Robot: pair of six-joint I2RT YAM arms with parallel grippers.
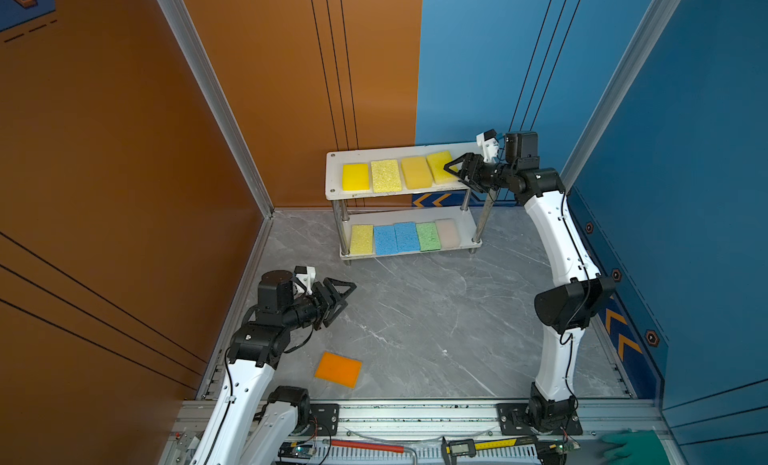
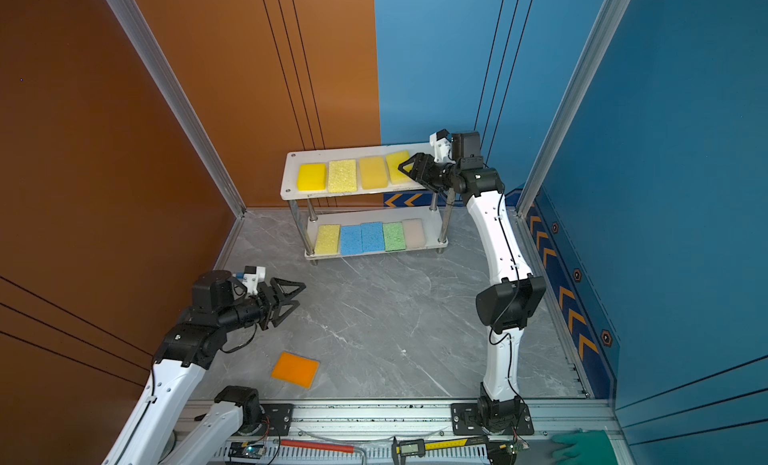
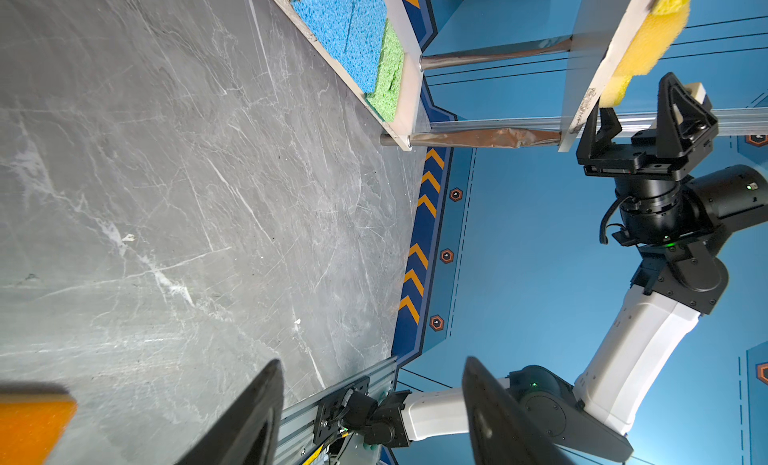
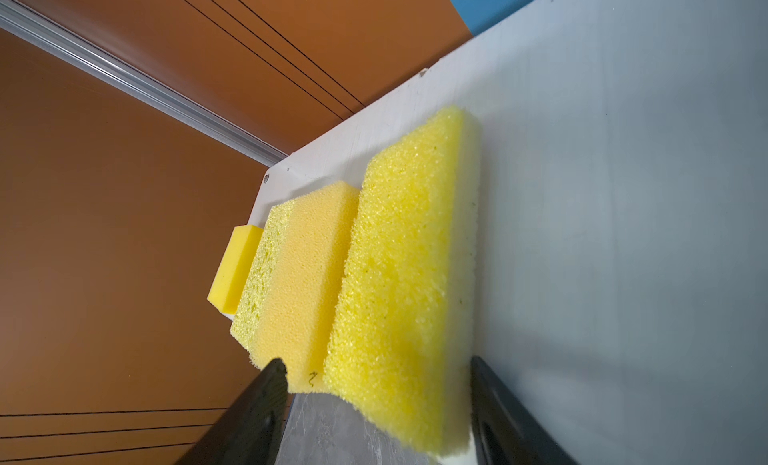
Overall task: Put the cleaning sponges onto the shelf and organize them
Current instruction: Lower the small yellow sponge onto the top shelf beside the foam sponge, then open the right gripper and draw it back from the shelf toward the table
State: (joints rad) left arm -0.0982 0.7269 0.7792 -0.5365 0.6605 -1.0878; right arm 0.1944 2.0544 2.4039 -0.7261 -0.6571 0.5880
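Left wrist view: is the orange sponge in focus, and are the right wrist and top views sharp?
Left wrist view: orange sponge blurred at the frame's edge, but the upper board of the shelf looks reasonably sharp. Right wrist view: nearest yellow sponge crisp mid-length, softer at its near end. Both top views: even light, sharp, no harsh glare.

A grey marble-patterned surface forms the base of the cell, backed by an orange wall panel and a blue wall panel. A dark-blue strip with orange chevrons runs along the blue wall's foot. Past the aluminium rail at the near edge lie a digital caliper, a red-sleeved rod and a green glove.
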